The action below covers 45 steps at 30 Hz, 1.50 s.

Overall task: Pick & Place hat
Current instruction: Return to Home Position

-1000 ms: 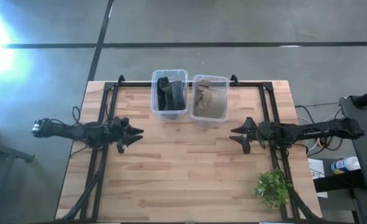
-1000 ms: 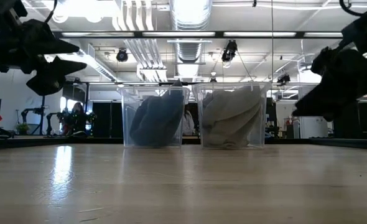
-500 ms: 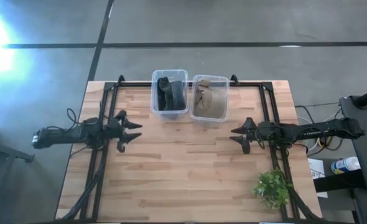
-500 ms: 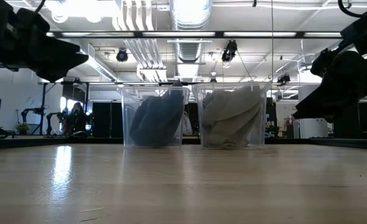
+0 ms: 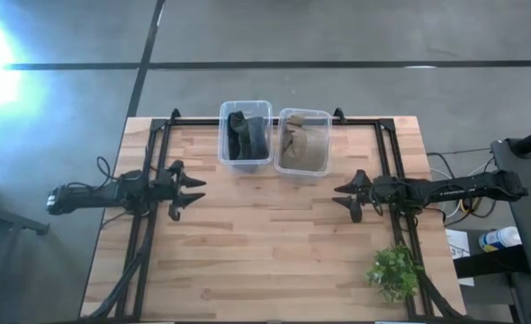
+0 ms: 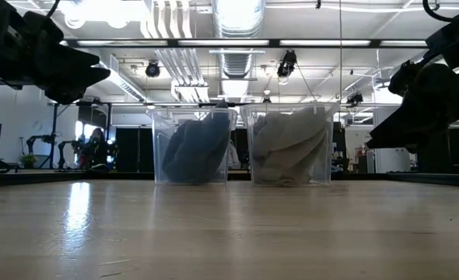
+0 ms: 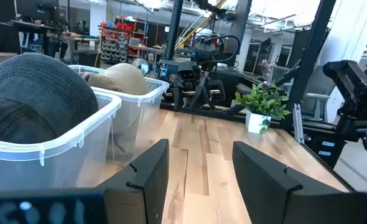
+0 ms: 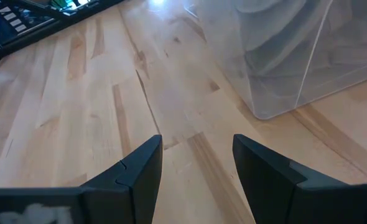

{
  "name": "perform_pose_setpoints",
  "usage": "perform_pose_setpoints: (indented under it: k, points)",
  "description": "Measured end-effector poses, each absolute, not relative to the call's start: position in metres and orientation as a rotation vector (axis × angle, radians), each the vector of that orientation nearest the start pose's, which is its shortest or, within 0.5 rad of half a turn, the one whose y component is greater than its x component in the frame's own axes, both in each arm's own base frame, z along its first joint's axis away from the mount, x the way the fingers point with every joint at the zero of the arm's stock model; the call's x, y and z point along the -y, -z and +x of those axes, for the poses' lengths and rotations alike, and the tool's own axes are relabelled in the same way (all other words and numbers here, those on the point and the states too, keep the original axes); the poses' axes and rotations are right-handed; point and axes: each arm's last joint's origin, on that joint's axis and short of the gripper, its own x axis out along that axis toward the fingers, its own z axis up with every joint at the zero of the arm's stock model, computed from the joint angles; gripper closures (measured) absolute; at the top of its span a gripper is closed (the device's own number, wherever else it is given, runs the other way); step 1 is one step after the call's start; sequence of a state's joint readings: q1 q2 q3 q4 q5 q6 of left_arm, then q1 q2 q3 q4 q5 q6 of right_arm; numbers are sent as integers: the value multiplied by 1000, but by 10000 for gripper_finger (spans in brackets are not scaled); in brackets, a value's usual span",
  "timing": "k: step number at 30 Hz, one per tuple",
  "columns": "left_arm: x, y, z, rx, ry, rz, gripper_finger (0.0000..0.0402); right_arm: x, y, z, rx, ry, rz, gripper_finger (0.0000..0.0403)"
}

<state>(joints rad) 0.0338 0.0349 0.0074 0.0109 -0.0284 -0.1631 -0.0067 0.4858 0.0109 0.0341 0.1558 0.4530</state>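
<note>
Evidently the sorting was finished: the black cap (image 5: 246, 133) was seen lying in the left bin (image 5: 220, 135) and the brown cap (image 5: 300, 146) in the right bin (image 5: 328, 139), though whether more than one brown cap was packed there could not be told. The two clear bins were set side by side near one long edge of the table (image 5: 265, 256). The left gripper (image 5: 198, 193) was held above the wood, near the left bin but apart from it, its fingers spread with a clear gap and nothing between them. The right gripper (image 5: 337, 195) was held likewise on the other side, near the right bin, parted and empty. Only the retreat of both arms was judged to be left. Some risk was judged to lie in that retreat. The bins looked light, so either could be pushed or tipped if a gripper were swung toward it rather than drawn straight back, and a cap could be spilled. The black cap was seen to rise about level with its bin's rim, so it could be snagged by a low pass. A plant (image 5: 394, 273) stood near the right arm and could be brushed if that arm were folded wide.
</note>
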Motion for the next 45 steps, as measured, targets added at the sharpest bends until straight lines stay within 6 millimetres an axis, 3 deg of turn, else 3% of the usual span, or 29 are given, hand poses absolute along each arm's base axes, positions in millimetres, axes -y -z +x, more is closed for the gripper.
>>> perform_pose_setpoints:
  k: [15, 24, 31, 45]
  points:
    - [-4, -164, 99, -7, -65, -165, 229, 5, -128, 118, -385, 254, 413, 211]
    - [-4, -165, 99, 0, -66, -165, 229, 5, -157, 109, -99, 168, 336, 211]
    - [-4, -165, 99, 1, -66, -165, 229, -5, -175, 96, 90, -92, 161, 211]
    - [-4, -165, 99, 1, -66, -165, 229, -10, -169, 97, 25, -157, 94, 211]
